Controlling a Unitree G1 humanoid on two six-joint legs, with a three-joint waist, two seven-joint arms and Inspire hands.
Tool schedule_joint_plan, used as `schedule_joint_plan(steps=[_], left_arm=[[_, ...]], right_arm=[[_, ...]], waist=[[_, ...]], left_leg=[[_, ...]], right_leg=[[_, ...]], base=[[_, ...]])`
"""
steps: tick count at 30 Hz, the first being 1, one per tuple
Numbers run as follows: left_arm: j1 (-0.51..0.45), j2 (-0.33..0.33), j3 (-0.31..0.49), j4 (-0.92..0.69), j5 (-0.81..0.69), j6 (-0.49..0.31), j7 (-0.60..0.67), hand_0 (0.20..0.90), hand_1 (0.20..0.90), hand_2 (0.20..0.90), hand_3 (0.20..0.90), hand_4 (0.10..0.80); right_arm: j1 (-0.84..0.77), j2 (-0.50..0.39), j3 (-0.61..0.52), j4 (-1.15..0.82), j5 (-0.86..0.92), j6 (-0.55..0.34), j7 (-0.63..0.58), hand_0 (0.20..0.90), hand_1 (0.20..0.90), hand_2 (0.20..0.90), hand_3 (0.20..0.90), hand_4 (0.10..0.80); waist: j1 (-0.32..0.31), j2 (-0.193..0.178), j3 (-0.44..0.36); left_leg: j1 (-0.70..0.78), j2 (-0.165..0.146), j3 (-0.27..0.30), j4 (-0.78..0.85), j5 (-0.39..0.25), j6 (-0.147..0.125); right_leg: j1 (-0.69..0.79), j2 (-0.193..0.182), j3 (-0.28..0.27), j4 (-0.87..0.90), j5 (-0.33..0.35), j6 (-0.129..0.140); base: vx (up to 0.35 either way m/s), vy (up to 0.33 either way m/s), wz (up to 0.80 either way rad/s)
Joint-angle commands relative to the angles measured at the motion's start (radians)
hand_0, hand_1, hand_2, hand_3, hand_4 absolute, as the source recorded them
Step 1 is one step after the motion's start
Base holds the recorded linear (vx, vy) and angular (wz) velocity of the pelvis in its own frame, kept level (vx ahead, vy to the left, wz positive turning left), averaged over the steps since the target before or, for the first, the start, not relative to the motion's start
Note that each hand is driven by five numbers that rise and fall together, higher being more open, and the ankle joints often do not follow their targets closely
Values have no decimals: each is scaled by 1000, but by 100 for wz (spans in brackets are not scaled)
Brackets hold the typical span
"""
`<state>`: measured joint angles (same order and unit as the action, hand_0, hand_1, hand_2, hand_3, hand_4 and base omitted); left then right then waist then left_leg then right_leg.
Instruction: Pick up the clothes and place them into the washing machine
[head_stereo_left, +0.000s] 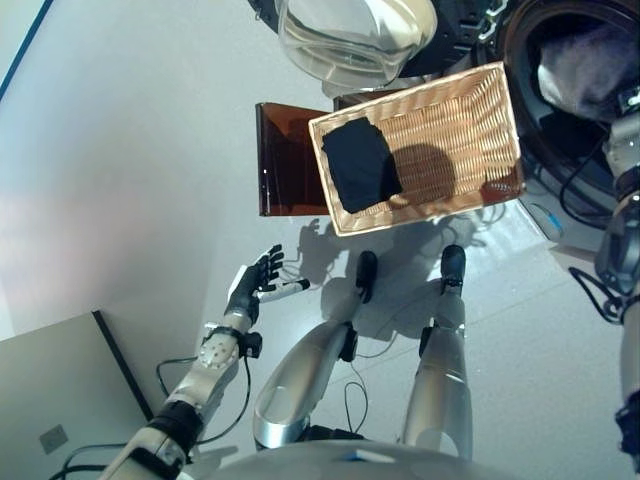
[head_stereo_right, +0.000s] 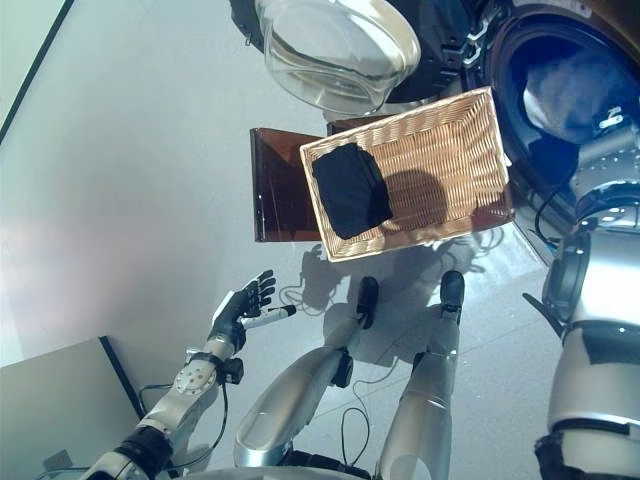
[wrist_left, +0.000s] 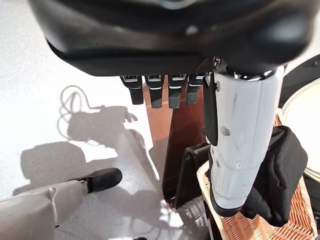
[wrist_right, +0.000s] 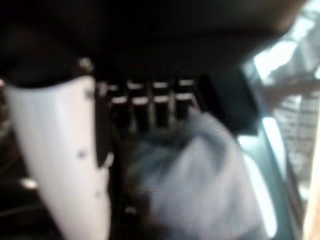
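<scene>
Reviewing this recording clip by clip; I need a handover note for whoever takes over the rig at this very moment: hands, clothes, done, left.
Left hand: open, empty, held low over the floor, away from the basket.
Right hand: reaching into the washing machine drum beside a pale grey garment; its fingers are opening.
Wicker basket: stands before the open machine door, on a brown stand. One black garment lies at its left end.
Done: the grey garment is in the drum.
Left: withdraw the right arm, then move the black garment into the machine.
</scene>
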<state>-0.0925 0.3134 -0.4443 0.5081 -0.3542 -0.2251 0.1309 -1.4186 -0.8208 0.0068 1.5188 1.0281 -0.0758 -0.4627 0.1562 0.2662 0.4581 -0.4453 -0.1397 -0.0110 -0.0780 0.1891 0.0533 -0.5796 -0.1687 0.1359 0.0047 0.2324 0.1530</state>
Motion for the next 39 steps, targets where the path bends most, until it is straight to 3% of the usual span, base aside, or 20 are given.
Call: schedule_joint_plan(steps=[1, 9, 17, 20, 23, 26, 33, 39], left_arm=[[66, 8, -6, 19, 10, -44, 26, 900, 900, 900, 900, 800], [63, 3, 3, 44, 21, -47, 43, 900, 900, 900, 900, 800], [40, -22, 29, 72, 41, -66, 89, 900, 900, 900, 900, 800], [35, -54, 65, 104, 84, -73, 126, 900, 900, 900, 900, 800], [30, -66, 80, 144, 123, -69, 149, 900, 900, 900, 900, 800], [29, -78, 86, 185, 148, -66, 167, 900, 900, 900, 900, 800], [14, -108, 91, 275, 186, -50, 206, 900, 900, 900, 900, 800], [9, -109, 84, 280, 196, -49, 222, 900, 900, 900, 900, 800]], right_arm=[[-161, -160, 206, -119, -54, -157, 2, 900, 900, 900, 900, 800], [-136, -111, 223, -127, -160, -137, -21, 900, 900, 900, 900, 800], [2, 1, 258, -280, -438, -127, -85, 900, 900, 900, 900, 800], [215, 81, 241, -483, -762, -80, -179, 900, 900, 900, 900, 800], [335, 139, 231, -584, -926, -30, -199, 900, 900, 900, 900, 800], [397, 184, 215, -611, -976, -16, -201, 900, 900, 900, 900, 800], [524, 378, 241, -700, -1097, 13, -187, 900, 900, 900, 900, 800], [546, 450, 288, -735, -1154, 21, -178, 900, 900, 900, 900, 800]], waist=[[-17, 33, -125], [-14, 26, -117], [-33, 7, -96], [-55, -10, -78], [-62, -21, -76], [-65, -33, -78], [-75, -68, -75], [-74, -84, -66]], left_leg=[[36, 45, -31, -9, -66, -99], [34, 46, -29, -9, -63, -97], [34, 53, -24, -9, -56, -96], [39, 58, -24, -9, -53, -92], [42, 63, -23, -7, -54, -90], [46, 65, -23, -5, -55, -88], [51, 73, -21, 29, -69, -83], [45, 76, -24, 54, -77, -83]], right_leg=[[10, 59, -27, 134, -188, -63], [9, 63, -25, 132, -183, -65], [9, 73, -21, 136, -176, -67], [12, 84, -17, 141, -173, -71], [16, 86, -18, 140, -173, -73], [24, 87, -20, 137, -172, -75], [38, 95, -30, 146, -181, -81], [43, 97, -36, 162, -189, -84]], base=[[0, 0, 0], [-15, 1, -4], [-14, -9, -4], [-13, -21, -4], [-12, -18, -5], [0, -11, 0], [1, -4, -1], [0, -20, 4]])
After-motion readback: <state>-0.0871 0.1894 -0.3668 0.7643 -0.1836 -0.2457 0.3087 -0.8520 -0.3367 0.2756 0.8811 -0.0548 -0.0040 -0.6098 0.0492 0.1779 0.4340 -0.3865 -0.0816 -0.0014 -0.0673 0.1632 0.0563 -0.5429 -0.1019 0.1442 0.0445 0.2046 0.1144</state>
